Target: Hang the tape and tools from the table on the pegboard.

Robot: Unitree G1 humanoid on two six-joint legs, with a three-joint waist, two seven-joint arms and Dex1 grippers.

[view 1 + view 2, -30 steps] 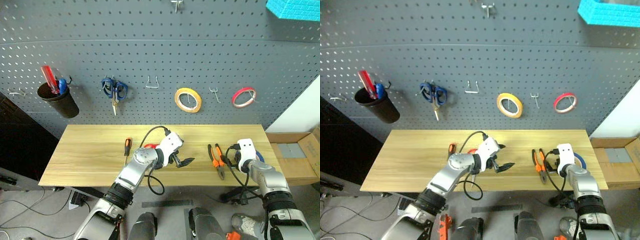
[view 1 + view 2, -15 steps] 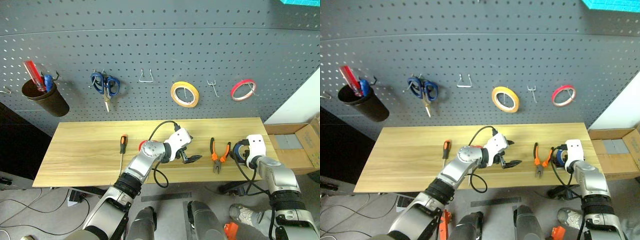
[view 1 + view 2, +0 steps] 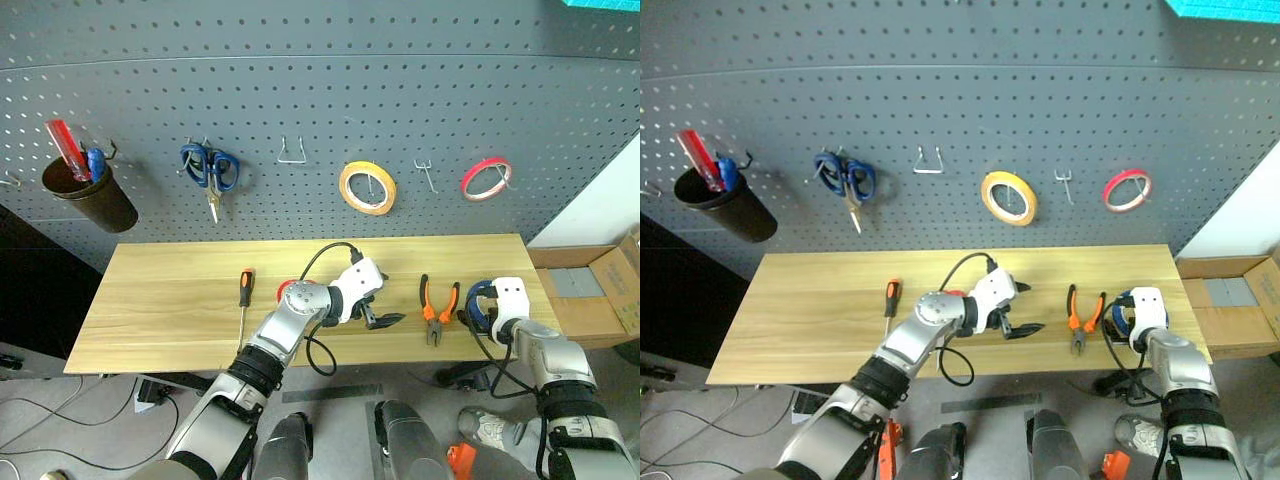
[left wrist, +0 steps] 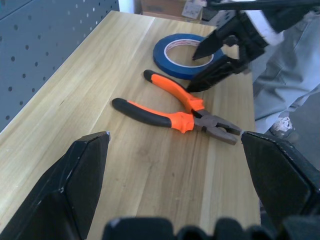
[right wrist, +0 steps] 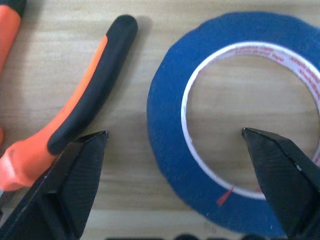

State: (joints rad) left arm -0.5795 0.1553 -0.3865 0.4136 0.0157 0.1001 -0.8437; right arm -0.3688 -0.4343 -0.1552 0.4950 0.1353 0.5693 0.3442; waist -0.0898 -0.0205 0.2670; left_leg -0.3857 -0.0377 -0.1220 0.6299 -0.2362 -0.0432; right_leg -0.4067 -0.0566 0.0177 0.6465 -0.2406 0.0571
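Honestly, the big worry is the pegboard itself. It sits well back from the front strip of the table where everything lies, so I'd guess any hang needs a long reach, and the bare hooks are thin enough to miss. Closer in, the right claw is spread wide and empty right at the blue tape, which lies flat near the right end of the table. One finger is over the roll's hole and the other is over the wood outside it. If it pinches the ring wall off-centre, the roll could tip or skid toward the nearby table edge. The pliers lie just beside the tape, and the outer finger has one handle right next to it, so a sloppy squeeze could nudge or snag them. The left claw is also wide with nothing in it, hovering over mid-table and aimed at the pliers. If both arms go for that patch they could bump. The screwdriver lies apart on the left, out of trouble. As for what's hard to see, the left forearm covers most of something red on the table. I'd guess the red-handled scissors, but can't confirm. I also can't tell whether the right fingertips touch the tape or the wood.
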